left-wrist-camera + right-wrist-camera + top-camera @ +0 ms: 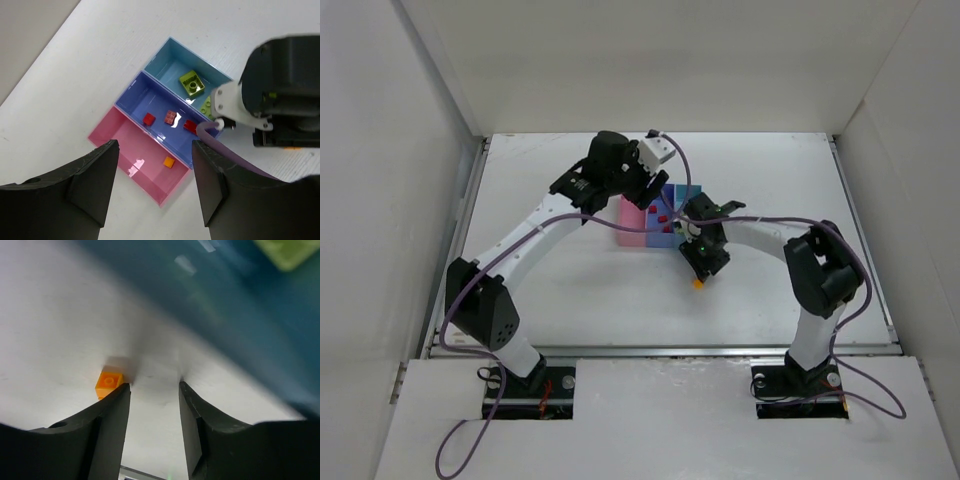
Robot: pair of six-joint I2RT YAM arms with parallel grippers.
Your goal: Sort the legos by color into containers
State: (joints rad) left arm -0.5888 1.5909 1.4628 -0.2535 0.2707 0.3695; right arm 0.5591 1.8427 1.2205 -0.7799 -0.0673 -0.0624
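In the bins point(106, 126): one orange brick point(169, 161) in the pink, three red bricks point(149, 119) in the middle blue, green bricks point(192, 83) in the light blue. Above the bins, left gripper point(155, 150) released, empty. Just beside the bins, right gripper point(153, 386) low over the table point(60, 315), jaws apart, nothing between; loose orange brick point(109, 381) just outside one finger.

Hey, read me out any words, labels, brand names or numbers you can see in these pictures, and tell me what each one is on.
No text can be read in any of the three views.
Pink bin, blue bin, light blue bin: plain, no labels.
Bricks: no lettering can be made out.
Left arm's base: small red marks, too small to read.
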